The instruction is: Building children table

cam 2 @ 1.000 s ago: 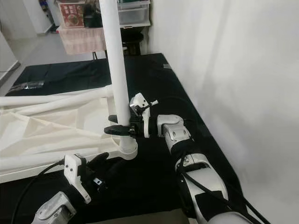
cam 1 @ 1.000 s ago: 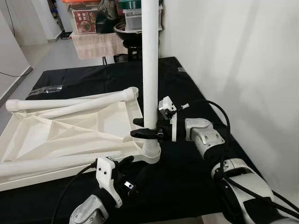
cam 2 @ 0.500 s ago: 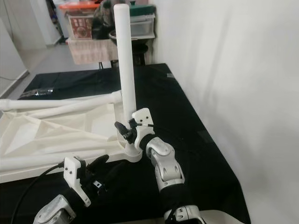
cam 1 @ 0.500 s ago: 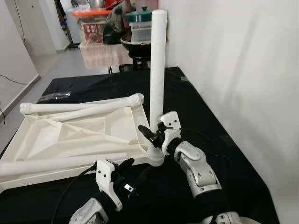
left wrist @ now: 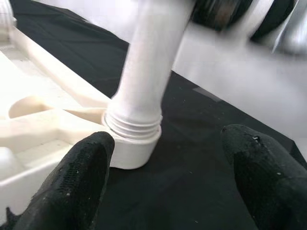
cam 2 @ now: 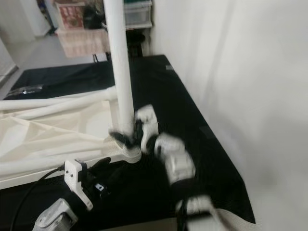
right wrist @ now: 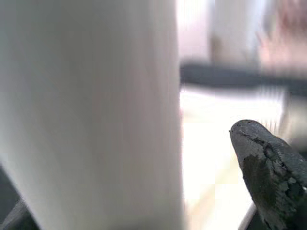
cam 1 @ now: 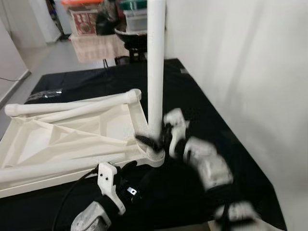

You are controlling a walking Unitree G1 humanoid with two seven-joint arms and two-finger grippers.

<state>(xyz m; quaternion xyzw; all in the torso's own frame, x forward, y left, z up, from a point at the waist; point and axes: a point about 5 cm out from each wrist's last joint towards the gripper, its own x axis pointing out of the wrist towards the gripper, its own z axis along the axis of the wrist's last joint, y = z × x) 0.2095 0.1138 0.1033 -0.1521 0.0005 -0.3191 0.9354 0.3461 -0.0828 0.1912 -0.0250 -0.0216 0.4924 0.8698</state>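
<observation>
An upturned white children's table top (cam 1: 62,139) lies on the black cloth. One white leg (cam 1: 155,72) stands upright in its near corner socket (cam 1: 155,158). My right gripper (cam 1: 150,142), blurred by motion, is at the leg's base. In the right wrist view the leg (right wrist: 91,115) is very close, and one finger (right wrist: 268,167) stands apart from it. My left gripper (left wrist: 168,148) is open just in front of the socket (left wrist: 132,148), low over the cloth, touching nothing. Further loose legs (cam 1: 72,103) lie along the top's far and near edges.
A white wall (cam 1: 240,72) runs close along the right side. The black cloth table ends just past my right arm (cam 1: 211,168). A small plastic bag (cam 1: 45,94) lies far left. Boxes and clutter (cam 1: 86,21) stand behind the table.
My right arm has swung around the upright leg's base and is now blurred in motion. The head view has shifted. My left gripper has stayed in place, open.
</observation>
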